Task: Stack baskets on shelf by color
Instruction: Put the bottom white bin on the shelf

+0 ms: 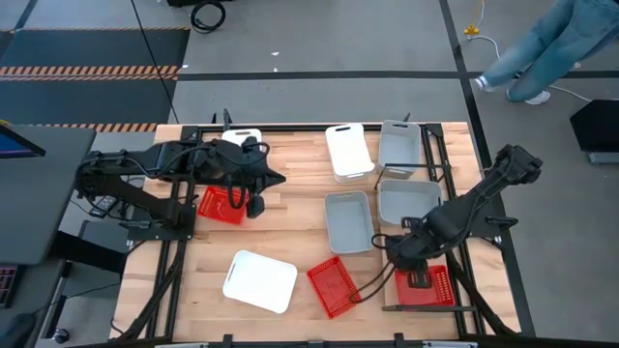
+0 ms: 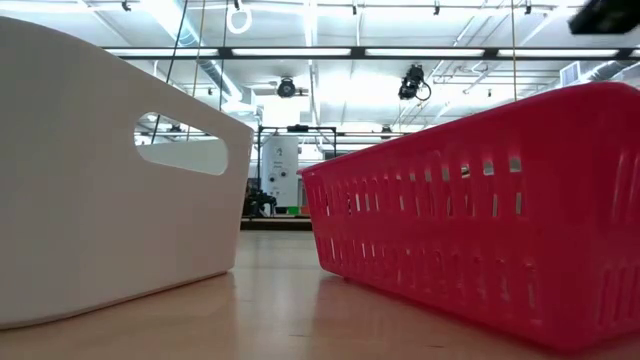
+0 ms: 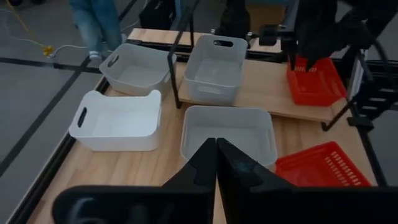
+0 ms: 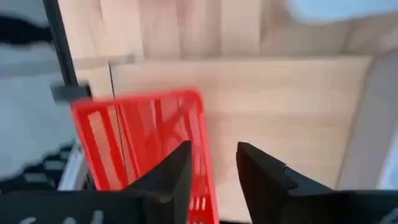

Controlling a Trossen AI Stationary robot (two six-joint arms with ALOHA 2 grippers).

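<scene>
My right gripper (image 1: 398, 259) (image 4: 214, 163) hovers open, pointing down, over the near end of the pale shelf (image 4: 280, 106) at the table's right. A red basket (image 1: 426, 286) (image 4: 140, 140) rests by its bottom on that shelf, just below and beside the fingers. One grey basket stands farther along the shelf. On the tabletop lie a white basket (image 1: 348, 150), two grey ones (image 1: 348, 220), a red one (image 1: 334, 287) and a white one (image 1: 259, 280). My left gripper (image 1: 256, 200) (image 3: 216, 144) waits shut above the table's left, near a red basket (image 1: 221, 205).
Another white basket (image 1: 242, 138) sits under the left arm at the far left. Black frame bars (image 3: 177, 68) edge the shelf. A person's legs (image 1: 542, 48) show beyond the table's far right corner. In the low view a white basket (image 2: 100, 180) and a red one (image 2: 480, 210) stand close.
</scene>
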